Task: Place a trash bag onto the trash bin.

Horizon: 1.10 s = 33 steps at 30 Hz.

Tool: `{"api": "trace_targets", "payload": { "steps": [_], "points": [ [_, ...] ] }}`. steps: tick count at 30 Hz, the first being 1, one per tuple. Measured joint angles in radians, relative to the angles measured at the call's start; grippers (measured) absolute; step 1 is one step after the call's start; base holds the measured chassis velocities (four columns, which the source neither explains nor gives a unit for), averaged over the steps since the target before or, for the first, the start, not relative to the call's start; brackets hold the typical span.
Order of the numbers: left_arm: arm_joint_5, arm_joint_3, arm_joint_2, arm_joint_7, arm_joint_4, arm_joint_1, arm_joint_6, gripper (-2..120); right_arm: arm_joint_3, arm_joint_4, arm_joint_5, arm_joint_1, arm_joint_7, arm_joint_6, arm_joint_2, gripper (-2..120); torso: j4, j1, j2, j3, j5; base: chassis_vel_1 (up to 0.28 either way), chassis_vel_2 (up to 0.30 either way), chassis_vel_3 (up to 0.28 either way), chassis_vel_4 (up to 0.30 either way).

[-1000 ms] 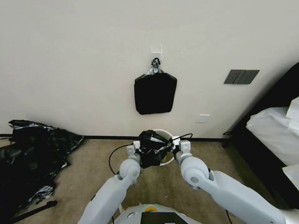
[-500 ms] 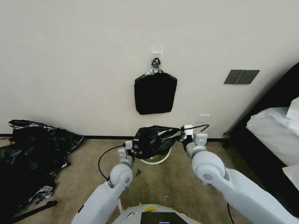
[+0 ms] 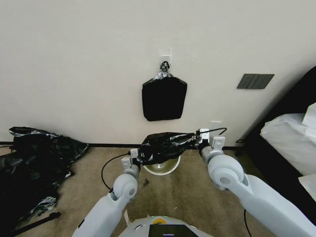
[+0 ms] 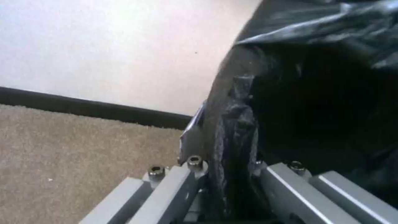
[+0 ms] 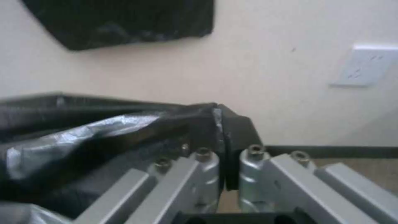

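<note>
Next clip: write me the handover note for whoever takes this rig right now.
Left gripper: jaws shut on the trash bag's left edge.
Right gripper: jaws shut on its right edge, near the wall.
The bag is stretched between both arms, above the trash bin on the carpet.
Done: bag picked up and spread.
Left: lower the opening over the bin's rim, then release.

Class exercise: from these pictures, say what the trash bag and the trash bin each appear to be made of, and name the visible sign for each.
Trash bag: thin glossy black plastic film, judging by its wrinkles and silvery highlights where it stretches between the left gripper and right gripper.
Trash bin: probably smooth moulded cream-white plastic, going by its even rounded rim, though the material cannot be confirmed.
</note>
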Motion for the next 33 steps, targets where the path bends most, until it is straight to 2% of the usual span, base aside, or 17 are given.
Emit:
{"api": "trace_targets", "payload": {
  "steps": [3,5,7,8,11,12,15,16,17,19,21,24,25,26,29,30,33],
  "points": [
    [0.000,-0.003,0.002,0.004,-0.004,-0.001,0.001,1,-0.035,0.037,-0.001,-0.019,-0.001,-0.004,0.001,18,-0.0001,0.000,0.000,0.000,0.0000,0.000,0.000,0.000,0.000],
    [0.000,-0.005,0.003,0.004,-0.005,-0.002,0.002,1,-0.040,0.045,-0.002,-0.022,-0.002,-0.004,0.001,22,-0.0001,0.000,0.000,0.000,0.0000,0.000,0.000,0.000,0.000],
    [-0.003,-0.009,0.007,0.002,-0.009,-0.005,0.003,1,-0.046,0.073,-0.013,-0.036,-0.010,-0.008,-0.003,32,0.0000,0.000,0.000,0.000,-0.0001,0.000,0.000,0.000,0.000],
    [-0.003,-0.009,0.007,0.002,-0.009,-0.005,0.003,1,-0.046,0.073,-0.013,-0.036,-0.010,-0.008,-0.003,32,0.0000,0.000,0.000,0.000,-0.0001,0.000,0.000,0.000,0.000],
    [-0.020,-0.021,0.018,-0.018,-0.014,-0.013,0.006,1,-0.052,0.138,-0.065,-0.062,-0.028,-0.025,-0.031,46,-0.0001,0.000,0.000,0.000,-0.0002,0.000,0.000,0.000,0.000],
    [-0.020,-0.021,0.018,-0.018,-0.014,-0.013,0.006,1,-0.052,0.138,-0.065,-0.062,-0.028,-0.025,-0.031,46,-0.0001,0.000,0.000,0.000,-0.0002,0.000,0.000,0.000,0.000],
    [-0.025,-0.027,0.027,-0.030,-0.015,-0.019,0.009,1,-0.057,0.143,-0.183,-0.089,-0.074,-0.044,-0.060,62,-0.0002,0.000,0.000,0.000,0.0000,0.000,0.000,0.000,0.000],
    [-0.025,-0.027,0.027,-0.030,-0.015,-0.019,0.009,1,-0.057,0.143,-0.183,-0.089,-0.074,-0.044,-0.060,62,-0.0002,0.000,0.000,0.000,0.0000,0.000,0.000,0.000,0.000],
    [-0.027,-0.027,0.030,-0.032,-0.017,-0.021,0.010,1,-0.058,0.143,-0.268,-0.095,-0.109,-0.044,-0.072,67,-0.0001,0.000,0.000,0.000,0.0000,0.000,0.000,0.000,0.000],
    [-0.028,-0.027,0.035,-0.033,-0.020,-0.023,0.011,1,-0.056,0.143,-0.346,-0.091,-0.152,-0.043,-0.084,76,-0.0003,0.000,0.000,0.000,0.0000,0.000,0.000,0.000,0.000],
    [-0.028,-0.026,0.038,-0.034,-0.024,-0.023,0.012,1,-0.050,0.143,-0.373,-0.079,-0.188,-0.043,-0.091,80,-0.0001,0.000,0.000,0.000,0.0001,0.000,0.000,0.000,0.000],
    [-0.018,-0.022,0.052,-0.031,-0.041,-0.021,0.015,1,-0.054,0.143,-0.439,-0.030,-0.327,-0.039,-0.109,93,-0.0001,0.000,0.000,0.000,-0.0001,0.000,0.000,0.000,0.000],
    [-0.018,-0.022,0.052,-0.031,-0.041,-0.021,0.015,1,-0.054,0.143,-0.439,-0.030,-0.327,-0.039,-0.109,93,-0.0001,0.000,0.000,0.000,-0.0001,0.000,0.000,0.000,0.000],
    [-0.007,-0.021,0.060,-0.027,-0.049,-0.018,0.016,1,-0.075,0.143,-0.474,-0.004,-0.414,-0.036,-0.118,97,0.0000,0.000,0.000,0.000,-0.0002,0.000,0.000,0.000,0.000],
    [0.033,-0.022,0.081,-0.007,-0.066,-0.012,0.014,1,-0.166,0.123,-0.571,0.063,-0.562,-0.027,-0.137,100,0.0000,0.000,0.000,0.000,-0.0003,0.000,0.000,0.000,0.000],
    [0.033,-0.022,0.081,-0.007,-0.066,-0.012,0.014,1,-0.166,0.123,-0.571,0.063,-0.562,-0.027,-0.137,100,0.0000,0.000,0.000,0.000,-0.0003,0.000,0.000,0.000,0.000],
    [0.073,-0.024,0.100,0.013,-0.082,-0.006,0.010,1,-0.236,0.082,-0.628,0.120,-0.661,-0.040,-0.136,100,0.0001,0.000,0.000,0.000,0.0000,0.000,0.000,0.000,0.000]
  ]
}}
